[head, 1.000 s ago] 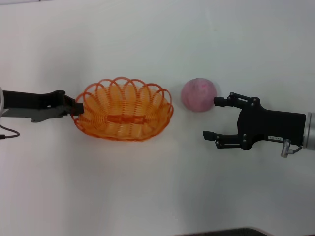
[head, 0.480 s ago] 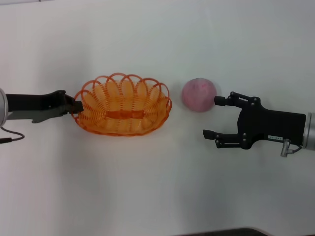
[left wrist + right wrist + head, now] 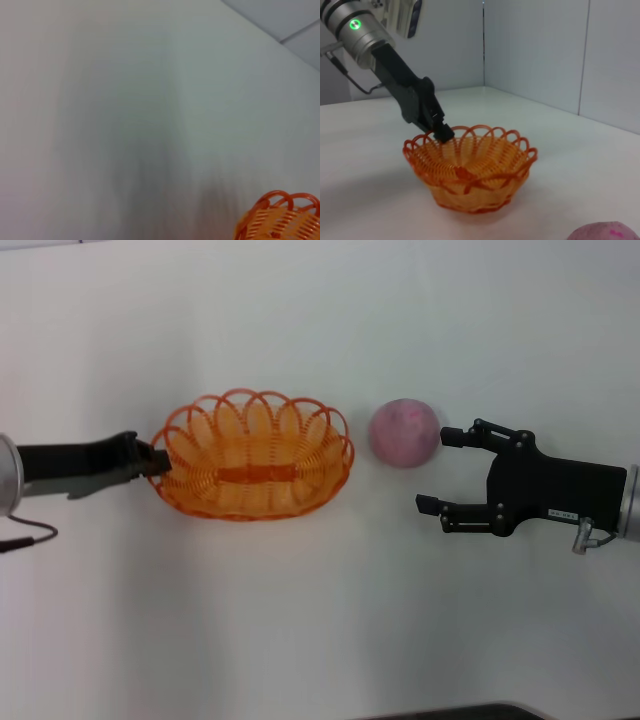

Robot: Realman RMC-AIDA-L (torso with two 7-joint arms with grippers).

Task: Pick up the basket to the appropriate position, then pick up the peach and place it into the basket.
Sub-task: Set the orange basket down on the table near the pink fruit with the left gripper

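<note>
The orange wire basket (image 3: 250,476) sits level on the white table left of centre. My left gripper (image 3: 158,462) is shut on its left rim. The right wrist view shows that grip (image 3: 441,132) on the basket (image 3: 470,172). The left wrist view shows only one edge of the basket (image 3: 280,220). The pink peach (image 3: 404,432) lies just right of the basket, apart from it. My right gripper (image 3: 436,471) is open and empty, right of the peach, its upper fingertip close beside the fruit. The peach's top (image 3: 605,232) shows in the right wrist view.
The white table (image 3: 320,620) stretches bare in front of and behind the basket and peach. Pale wall panels (image 3: 545,50) stand past the table's far side. A dark edge shows at the table's front.
The basket sits level, as it did a second ago, still held by my left gripper. My right gripper has shifted slightly right and stays open.
</note>
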